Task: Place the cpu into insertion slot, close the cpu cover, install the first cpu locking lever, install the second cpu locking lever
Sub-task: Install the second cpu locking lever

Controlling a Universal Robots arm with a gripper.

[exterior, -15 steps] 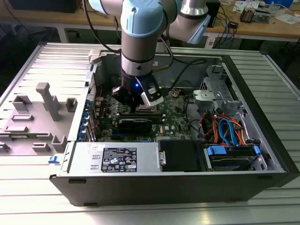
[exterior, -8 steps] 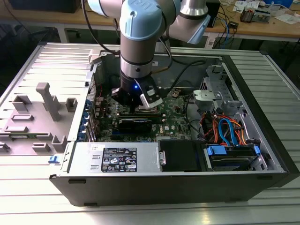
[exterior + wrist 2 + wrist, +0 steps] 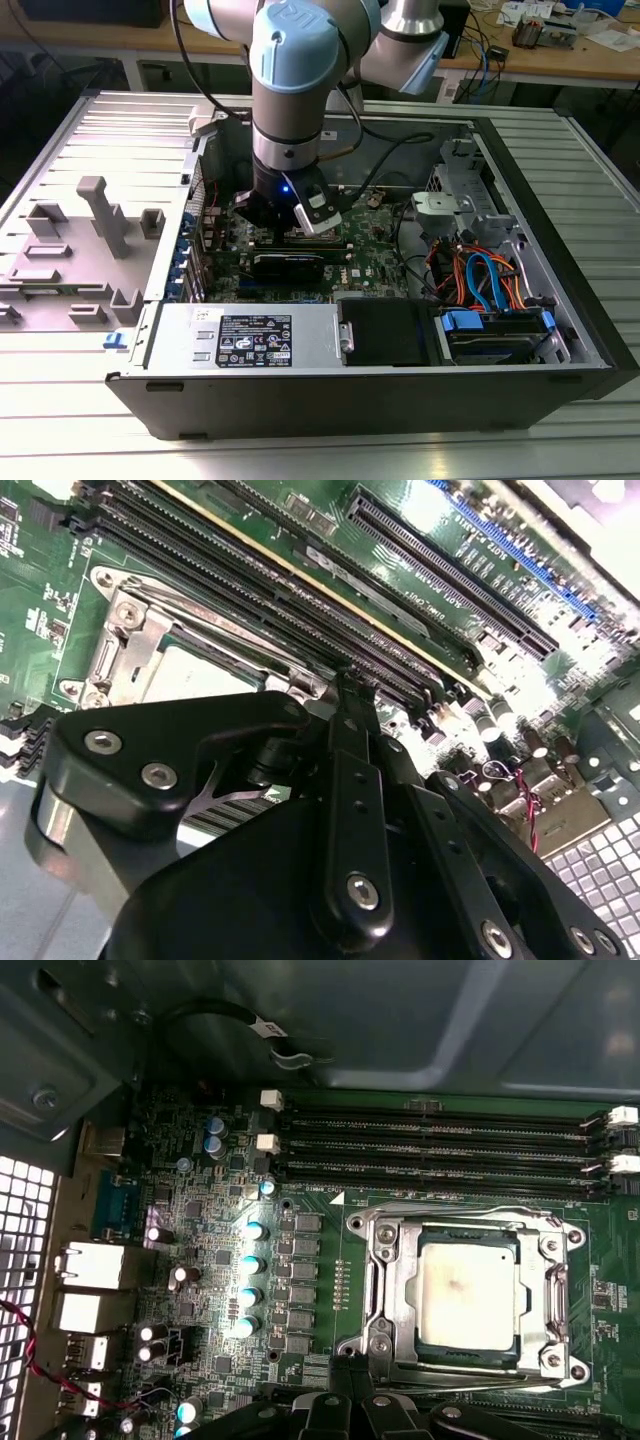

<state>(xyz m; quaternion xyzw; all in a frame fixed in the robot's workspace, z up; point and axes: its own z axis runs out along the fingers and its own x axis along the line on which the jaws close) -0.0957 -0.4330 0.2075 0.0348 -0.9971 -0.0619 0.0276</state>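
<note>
CPU sits seated in the slot w/ the cover shut flat over it, chip top showing thru the window, on the green board inside the open PC case. Arm reaches down into the case, likely to work the levers. Hand hovers low at the socket's edge; fingers drawn narrow, holding nothing.
</note>
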